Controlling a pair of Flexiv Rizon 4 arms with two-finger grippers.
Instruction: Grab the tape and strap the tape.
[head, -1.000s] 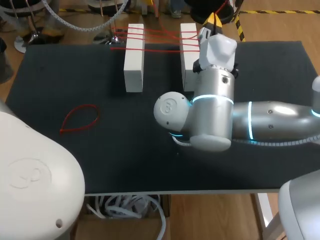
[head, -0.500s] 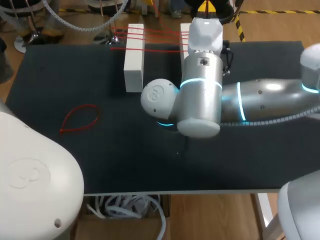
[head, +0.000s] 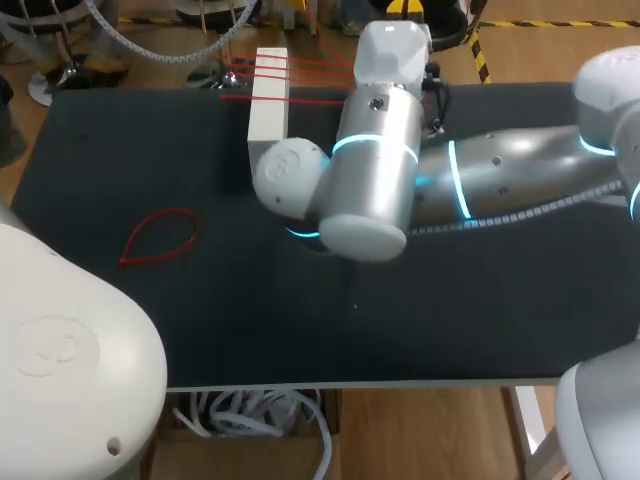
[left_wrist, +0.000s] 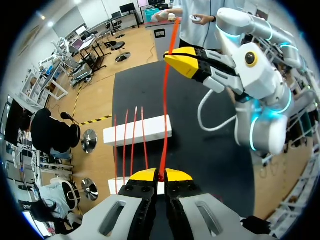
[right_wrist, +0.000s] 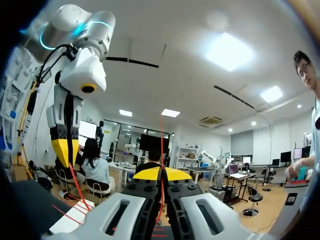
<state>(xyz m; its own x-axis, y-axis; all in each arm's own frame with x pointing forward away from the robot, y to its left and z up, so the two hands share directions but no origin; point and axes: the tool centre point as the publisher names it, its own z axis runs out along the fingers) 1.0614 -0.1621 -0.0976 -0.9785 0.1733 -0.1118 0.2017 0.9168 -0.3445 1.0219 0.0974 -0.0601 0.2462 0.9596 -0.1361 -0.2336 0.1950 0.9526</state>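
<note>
Sagging between both claws, the red tape (left_wrist: 164, 125) runs from the left gripper (left_wrist: 161, 176), clenched on one end, to the right gripper (right_wrist: 161, 175), clenched on the other. It passes over white blocks (left_wrist: 137, 130) at the table's (head: 120, 150) far edge. A loose red loop (head: 160, 238) lies well apart.

A block (head: 268, 100) stands at the far middle of the bench (head: 120, 140). The right arm (head: 400, 180) comes in from the right and covers the area to the right of this block. In the left wrist view a second block (left_wrist: 116, 184) lies just ahead of the left claw (left_wrist: 160, 176), parallel to the first, with strands (left_wrist: 131, 140) laid across both. One tape (left_wrist: 165, 115) runs from the left claw to the right claw (left_wrist: 179, 62) and is clamped in each. A loose tape loop (head: 160, 238) lies at the near left of the bench, well apart from the blocks.
</note>
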